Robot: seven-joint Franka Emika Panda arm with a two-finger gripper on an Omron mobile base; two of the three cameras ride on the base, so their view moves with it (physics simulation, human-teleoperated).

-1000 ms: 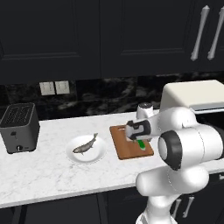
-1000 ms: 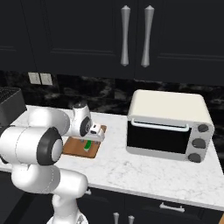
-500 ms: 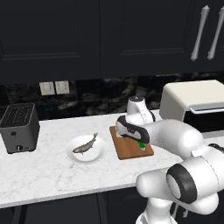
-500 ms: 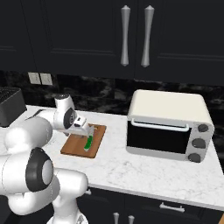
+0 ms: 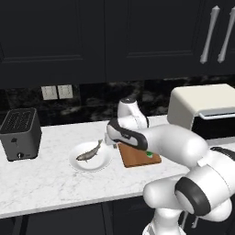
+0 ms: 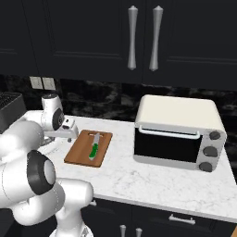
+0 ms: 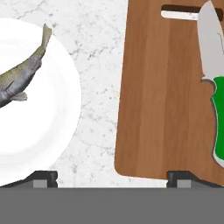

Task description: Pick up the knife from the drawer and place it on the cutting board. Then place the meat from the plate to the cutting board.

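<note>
Hand view: gripper (image 7: 112,177) fingers spread, empty, between plate (image 7: 52,144) and cutting board (image 7: 162,96); knife (image 6: 94,147) apparently whole from the right

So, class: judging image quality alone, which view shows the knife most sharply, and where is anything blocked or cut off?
Hand view: the knife is large and crisp, though the frame edge crops its green handle. Right base view: the whole knife lies on the cutting board, small and soft. Left base view: the arm covers most of the board; the meat on the plate is clear; flat, even rendered lighting.
</note>
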